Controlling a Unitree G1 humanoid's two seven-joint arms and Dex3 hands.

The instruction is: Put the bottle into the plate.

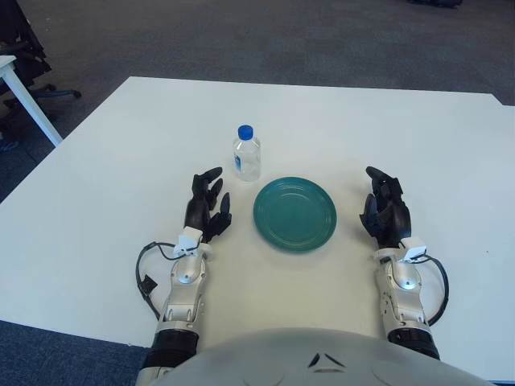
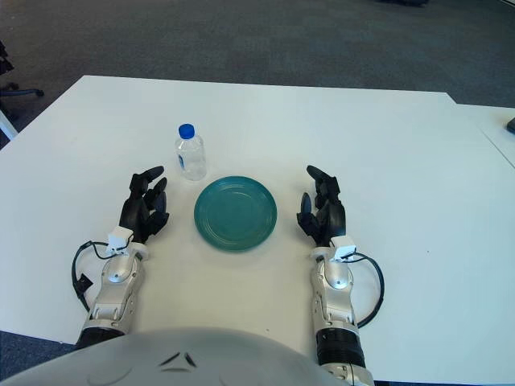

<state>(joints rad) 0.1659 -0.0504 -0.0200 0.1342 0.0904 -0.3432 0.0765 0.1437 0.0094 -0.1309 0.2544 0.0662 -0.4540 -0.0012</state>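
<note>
Now: bottle (image 1: pixel 247 153) upright, just beyond left robot hand (image 1: pixel 207 205) | fingers loosely spread, empty

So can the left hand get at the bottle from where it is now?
Probably yes. The left hand shows open just near-left of the upright bottle, with only bare table between them; the plate sits off to the right.

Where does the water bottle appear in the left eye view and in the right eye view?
Left eye view: water bottle upright, slightly left of centre, beyond the teal plate's far-left rim.
Right eye view: same bottle, shifted further left.
Shared landmark: the teal plate, between both hands.
</note>
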